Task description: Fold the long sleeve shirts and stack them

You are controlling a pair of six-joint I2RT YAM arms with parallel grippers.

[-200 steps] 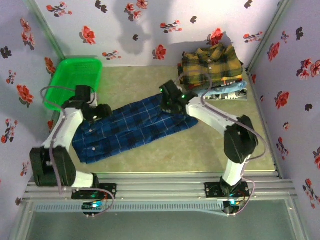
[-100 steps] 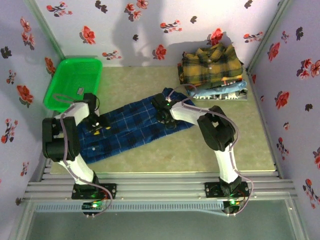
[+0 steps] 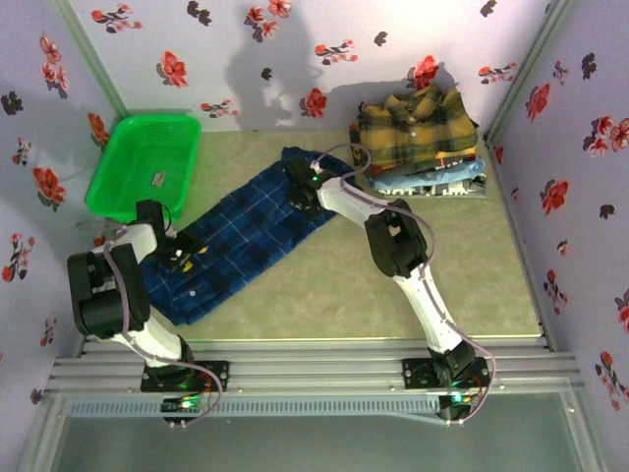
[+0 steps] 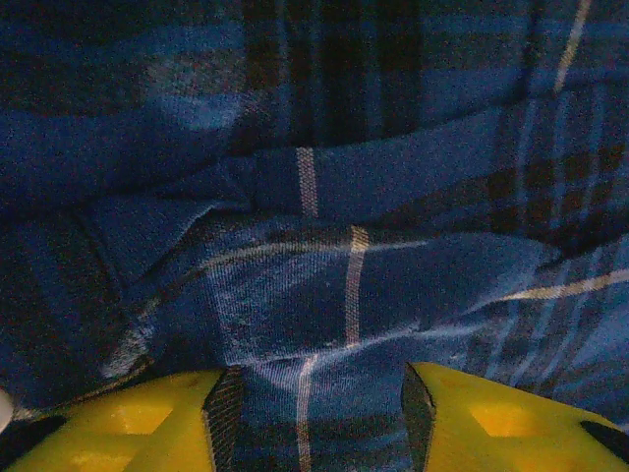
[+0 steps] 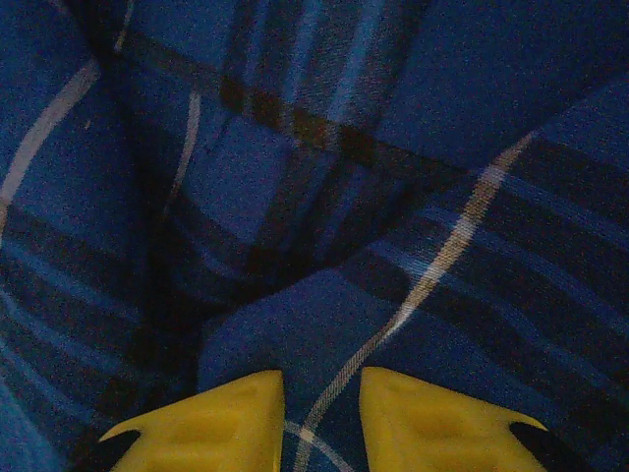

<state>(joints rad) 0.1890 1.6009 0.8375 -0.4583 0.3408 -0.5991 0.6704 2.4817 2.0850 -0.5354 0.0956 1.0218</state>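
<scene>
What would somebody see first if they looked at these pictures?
A dark blue plaid shirt lies slanted across the table, with the left hand on its near end and the right hand on its far end. In the far right corner sits a pile of folded shirts with a yellow plaid one on top, and a bright green basket stands far left.

The top external camera sits high above and behind the arm bases, which lie along its bottom edge, and looks steeply down on the whole table. Each wrist camera looks along its own gripper, with the left gripper and right gripper at bottom centre, very close to the cloth. All three views share the dark blue plaid shirt: the left wrist sees its lower-left end, the right wrist its upper-right end.
</scene>
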